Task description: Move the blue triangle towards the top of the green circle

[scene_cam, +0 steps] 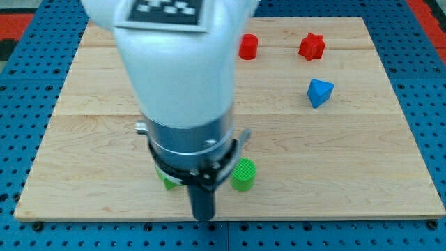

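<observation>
The blue triangle (320, 92) lies at the view's right, in the upper half of the wooden board (83, 139). The green circle (244, 174) sits near the board's bottom edge, at the middle. My tip (203, 217) is at the board's bottom edge, just left of and below the green circle, far from the blue triangle. The arm's white and grey body (181, 84) hides the board's middle left.
A red cylinder-like block (249, 47) and a red star (311, 47) lie near the view's top. Another green block (167, 178) peeks out from behind the arm, left of the tip. A blue pegboard surface (28, 84) surrounds the board.
</observation>
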